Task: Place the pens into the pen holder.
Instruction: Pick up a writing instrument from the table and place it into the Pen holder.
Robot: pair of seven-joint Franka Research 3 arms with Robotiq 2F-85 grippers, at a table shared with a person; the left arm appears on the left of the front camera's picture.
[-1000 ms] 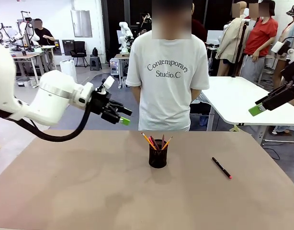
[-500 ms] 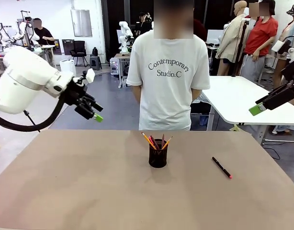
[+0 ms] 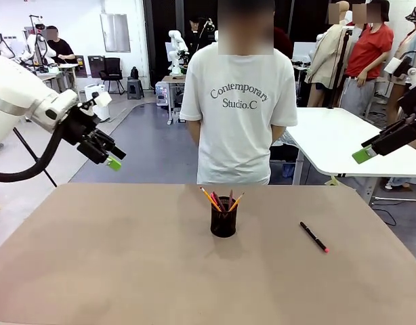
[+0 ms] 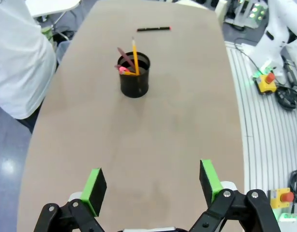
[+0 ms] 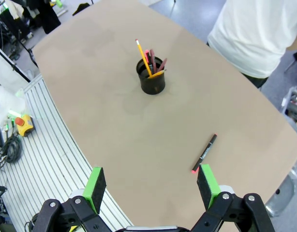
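Black pen (image 3: 314, 237), pink-red at one end, lies flat on the table (image 3: 113, 271), well apart from the mesh holder (image 3: 223, 220) to its left; the other pens (image 3: 209, 198) stand inside the holder. Judged light, stiff, slim, liable to roll: take it mid-barrel, across its length. Left gripper (image 4: 152, 182) and right gripper (image 5: 151, 184) are both spread wide, empty, high over the table.

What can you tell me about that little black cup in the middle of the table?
The cup is a small black cylinder, dull and dark, open at the top; its material is too small to tell. It stands upright near the middle of the brown table, in front of the person. Yellow pencils, a reddish-brown stick and something pink lean inside, the pencils and the stick poking above its rim. Only they and the table touch it. A black pen lies apart on the table.
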